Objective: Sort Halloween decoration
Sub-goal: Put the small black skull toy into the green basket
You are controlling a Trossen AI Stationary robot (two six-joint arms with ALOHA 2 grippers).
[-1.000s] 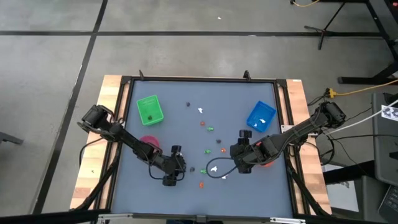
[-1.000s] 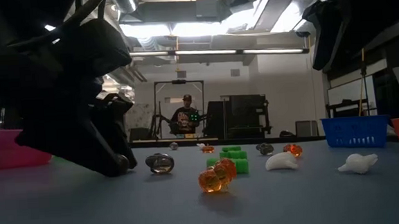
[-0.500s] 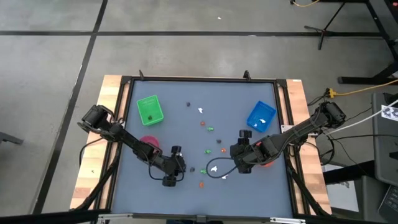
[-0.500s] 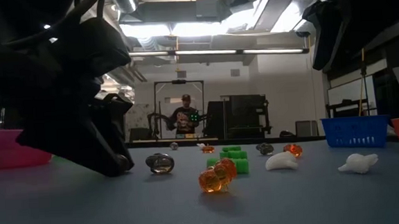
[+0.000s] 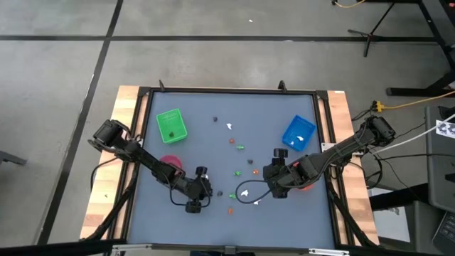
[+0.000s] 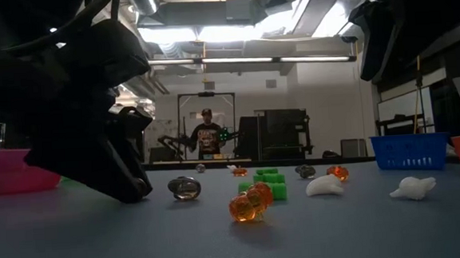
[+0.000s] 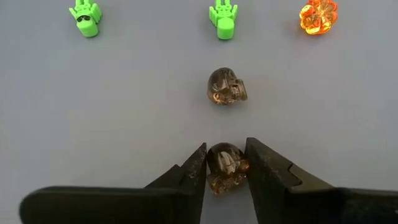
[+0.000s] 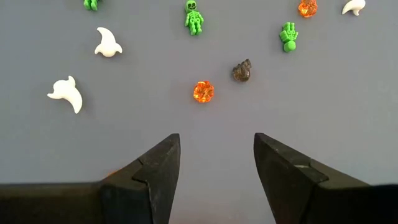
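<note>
Two grippers work low over the grey table [image 5: 213,146]. We see the left gripper [image 7: 225,167] down near the front edge, its fingers closed to a narrow gap around a dark smoky skull [image 7: 225,167] that sits on the table between the tips. Just beyond it lies a second dark skull [image 7: 227,86], and farther on two green figures [image 7: 222,17] and an orange pumpkin [image 7: 318,15]. Our right gripper [image 8: 216,155] hangs half open and empty above the table, with an orange pumpkin [image 8: 203,92], a dark skull [image 8: 242,71], white ghosts [image 8: 67,93] and green skeletons [image 8: 194,15] scattered ahead. Farther back stand the green tray [image 5: 170,125] and the blue tray [image 5: 298,133].
</note>
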